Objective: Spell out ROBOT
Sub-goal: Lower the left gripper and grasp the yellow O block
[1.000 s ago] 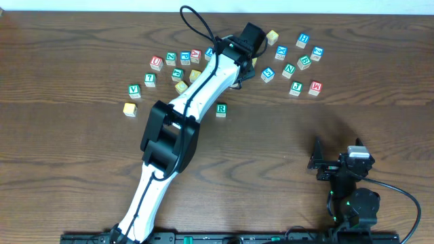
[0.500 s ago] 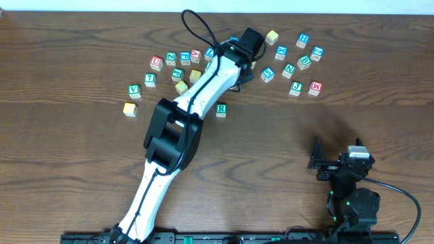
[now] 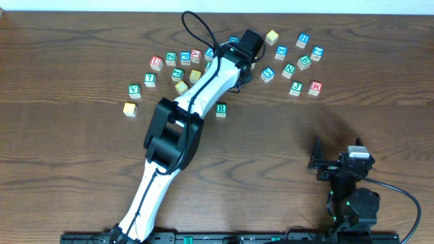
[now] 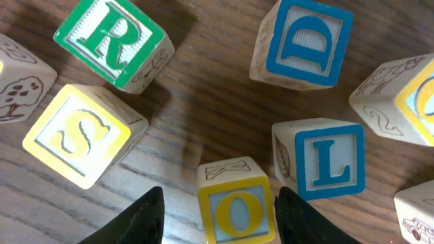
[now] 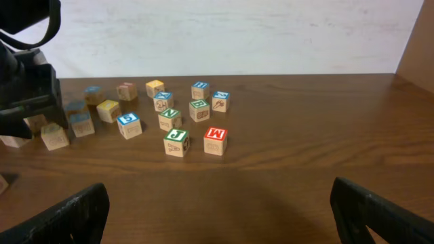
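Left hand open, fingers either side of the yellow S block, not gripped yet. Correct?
Not S: the left hand straddles the yellow O block; the S block lies off to the side. Left wrist view shows it. Rest holds.

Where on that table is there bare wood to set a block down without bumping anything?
A wide bare patch: the wood between the lone green R block, the red M block and the right arm. Also bare: the near-left corner, in front of the yellow block, left of the left arm. Crowded: the far row of blocks.
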